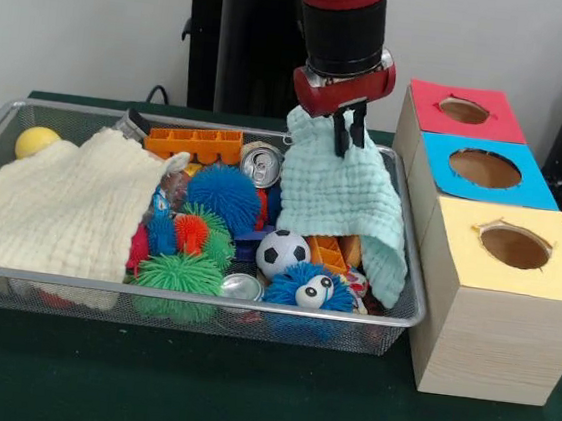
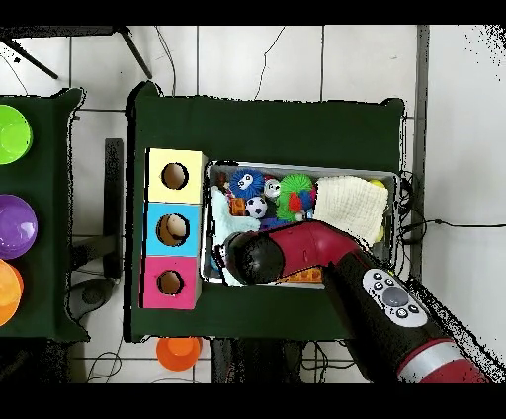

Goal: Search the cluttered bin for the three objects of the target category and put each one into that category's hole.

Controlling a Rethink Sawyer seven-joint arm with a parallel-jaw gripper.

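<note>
The silver wire-mesh bin (image 1: pixel 50 299) holds many toys and two cloths; it also shows in the overhead view (image 2: pixel 296 166). My gripper (image 1: pixel 347 133) hangs over the bin's back right part, shut on the top edge of a mint-green cloth (image 1: pixel 347 202), which drapes down over the bin's right end. In the overhead view my arm (image 2: pixel 296 252) hides the gripper. No see-through bottle shows plainly; the cloths and toys cover much of the bin. The blue-surround hole (image 1: pixel 484 169) is the middle one in the pale wooden box, right of the bin, and shows in the overhead view (image 2: pixel 175 229).
A cream cloth (image 1: pixel 60 207) covers the bin's left half. Visible items include two shiny cans (image 1: pixel 261 162) (image 1: pixel 241 287), spiky balls (image 1: pixel 225 193), a small football (image 1: pixel 283 253), an orange block (image 1: pixel 196 143) and a yellow ball (image 1: pixel 35 140). Red-surround (image 1: pixel 463 110) and yellow-surround (image 1: pixel 514 247) holes flank the blue one.
</note>
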